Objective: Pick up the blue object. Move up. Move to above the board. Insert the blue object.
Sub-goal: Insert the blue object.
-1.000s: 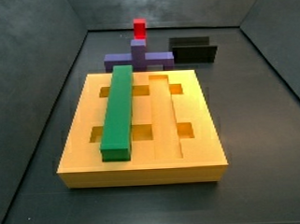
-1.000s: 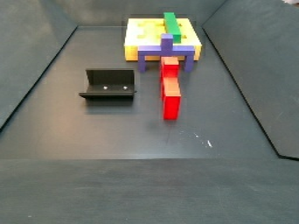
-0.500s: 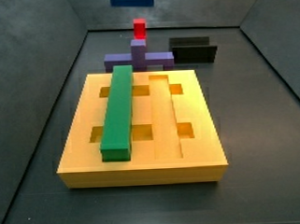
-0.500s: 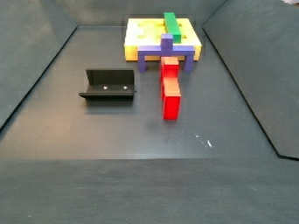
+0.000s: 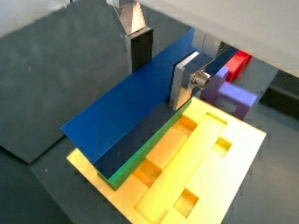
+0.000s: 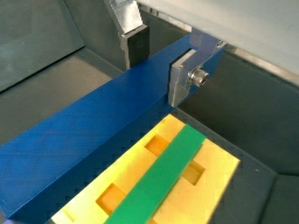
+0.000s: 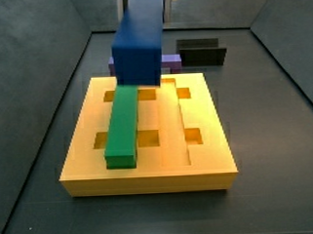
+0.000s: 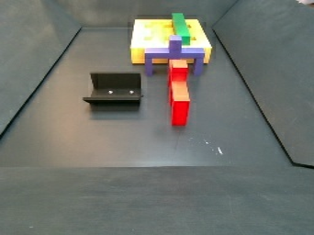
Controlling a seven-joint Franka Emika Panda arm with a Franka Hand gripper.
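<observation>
Above board (image 7: 146, 129), claw (image 5: 162, 63) grips blue object (image 5: 135, 101) over green bar (image 7: 122, 120)

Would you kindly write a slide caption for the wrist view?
Gripper holds the blue object above the board, over its green bar.

matt blue object (image 6: 105, 122), silver claw (image 6: 158, 61) plates
</observation>
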